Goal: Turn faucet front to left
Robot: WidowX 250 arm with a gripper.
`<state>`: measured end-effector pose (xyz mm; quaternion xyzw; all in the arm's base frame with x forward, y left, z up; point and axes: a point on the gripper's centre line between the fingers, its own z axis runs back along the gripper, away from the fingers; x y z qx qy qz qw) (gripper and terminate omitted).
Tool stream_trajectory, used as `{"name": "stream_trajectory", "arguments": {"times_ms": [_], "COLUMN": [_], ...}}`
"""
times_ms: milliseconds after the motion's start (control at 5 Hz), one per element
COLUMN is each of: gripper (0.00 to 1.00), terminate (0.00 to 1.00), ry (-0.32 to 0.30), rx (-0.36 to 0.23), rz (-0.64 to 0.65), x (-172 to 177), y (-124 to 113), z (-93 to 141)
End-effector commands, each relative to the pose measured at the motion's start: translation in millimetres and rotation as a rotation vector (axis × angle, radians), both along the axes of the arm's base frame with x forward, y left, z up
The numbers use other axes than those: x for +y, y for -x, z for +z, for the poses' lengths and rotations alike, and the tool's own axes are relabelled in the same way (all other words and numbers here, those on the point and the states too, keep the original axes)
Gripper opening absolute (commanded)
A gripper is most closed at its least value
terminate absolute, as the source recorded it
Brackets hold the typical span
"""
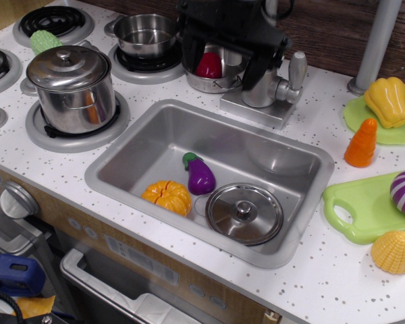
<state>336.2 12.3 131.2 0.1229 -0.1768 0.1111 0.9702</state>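
The faucet point(263, 91) is matte silver-grey and stands on its square base point(256, 110) behind the sink point(115, 162). Its rounded lever point(297, 69) sticks up on the right side. Its thin spout pipe is mostly hidden behind the black gripper point(221, 67). The gripper hangs over the faucet's left side, raised above the base, with its two fingers spread wide and nothing between them. The left finger point(187, 57) is over a small steel bowl. The right finger point(254, 71) is in front of the faucet body.
The steel bowl point(204, 82) holds a red toy point(210, 66). Eggplant point(201, 177), orange pumpkin point(167, 197) and a steel lid point(244, 212) lie in the sink. A lidded pot point(71, 88) and small pot point(145, 34) stand left. A plain grey pole point(374, 44), yellow pepper point(386, 101), carrot point(362, 143) and green board point(358, 216) are on the right.
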Motion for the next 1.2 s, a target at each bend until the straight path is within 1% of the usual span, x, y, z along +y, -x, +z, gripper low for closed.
{"name": "stream_trajectory", "arguments": {"times_ms": [0, 200, 400, 800, 1000], "gripper": [1.0, 1.0, 0.0, 0.0, 0.0], "terminate": [0.0, 0.0, 0.0, 0.0, 0.0], "ry": [-0.022, -0.005, -0.024, -0.08, -0.098], "rx": [-0.093, -0.109, -0.124, -0.164, -0.173], "rz": [-0.011, -0.009, -0.022, -0.08, -0.118], "x": [20, 28, 40, 75, 93], "y": [-27, -36, -41, -59, -69], "z": [15, 13, 9, 4, 0]}}
